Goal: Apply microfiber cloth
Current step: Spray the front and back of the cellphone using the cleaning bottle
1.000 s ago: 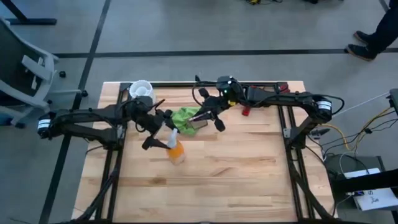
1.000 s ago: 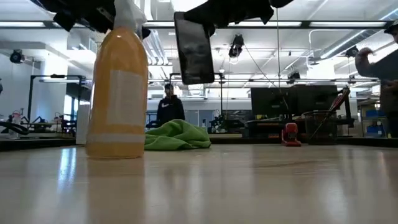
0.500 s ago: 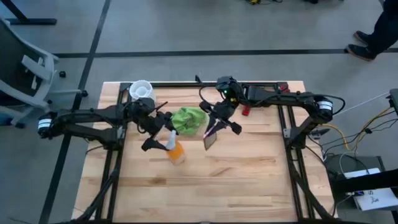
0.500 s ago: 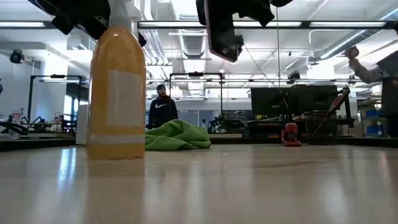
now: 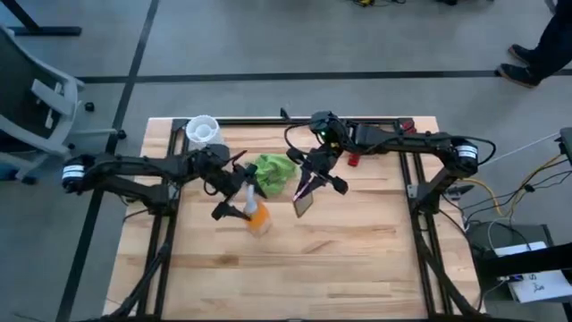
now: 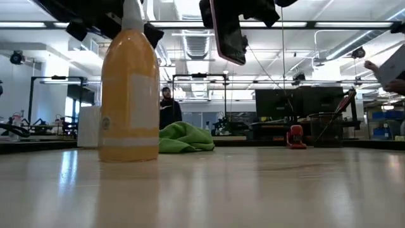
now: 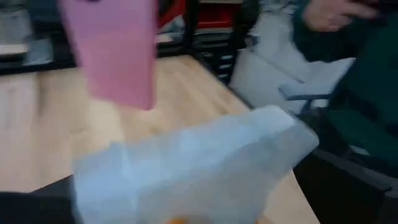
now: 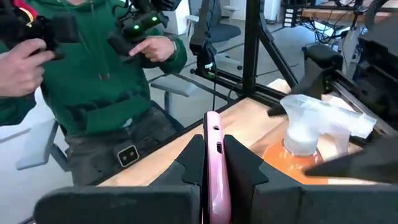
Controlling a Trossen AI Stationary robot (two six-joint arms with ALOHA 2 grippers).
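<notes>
We see the green cloth (image 5: 273, 170) lying bunched on the wooden bench (image 5: 357, 250), toward the back, with no end effector touching it. The right end effector (image 5: 307, 187) grips a pink-backed phone (image 5: 303, 200) up in the air, just beside the cloth. The left end effector (image 5: 234, 190) is at the white top of the orange spray bottle (image 5: 256, 217), which stands upright near the cloth. We cannot tell if it is clenched. A white cup (image 5: 202, 130) sits at the back corner.

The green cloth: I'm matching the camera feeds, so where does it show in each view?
High view: microfiber cloth behind the spray bottle, between both arms.
Low view: cloth just right of the bottle.
Left wrist view: not in it.
Right wrist view: not in it.
Shared landmark: the bottle.
</notes>
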